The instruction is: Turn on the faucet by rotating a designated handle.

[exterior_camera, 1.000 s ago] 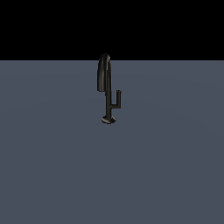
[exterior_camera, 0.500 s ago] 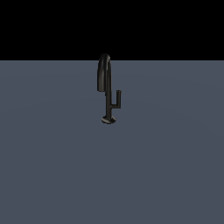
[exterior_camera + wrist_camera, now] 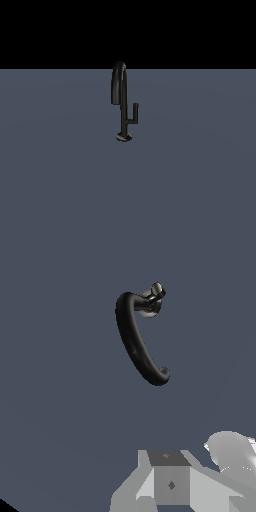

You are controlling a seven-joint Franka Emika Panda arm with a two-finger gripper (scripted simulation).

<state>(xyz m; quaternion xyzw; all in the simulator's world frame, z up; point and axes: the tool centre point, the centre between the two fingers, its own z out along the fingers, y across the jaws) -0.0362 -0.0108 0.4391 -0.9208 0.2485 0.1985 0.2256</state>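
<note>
No brand, label or writing shows anywhere.

Exterior view: a slim black glossy faucet (image 3: 123,102) stands upright on a flat grey-blue floor (image 3: 60,190), near the floor's far edge and about midway across its width. Black background behind. Its arched spout rises above that far edge, then curves down on the exterior view's left of the stem. Small round base disc sits on the floor. The handle (image 3: 133,116), a thin black L-shaped bar, branches off the stem toward the exterior view's right, low on the stem, and ends in a short upright tip. No arm or gripper is in this view.

Wrist view: looks down on the faucet from above, so the spout reads as a thick black arc. The handle (image 3: 156,295) is a small blob at the stem w/ a pale glint, hard to make out. The base shows beside the arc, partly hidden under the stem and handle. Pale grey parts of the gripper (image 3: 172,483) sit at the frame's edge, cut off; fingertips not seen, so I cannot tell if it is open or closed. It is well apart from the faucet.
</note>
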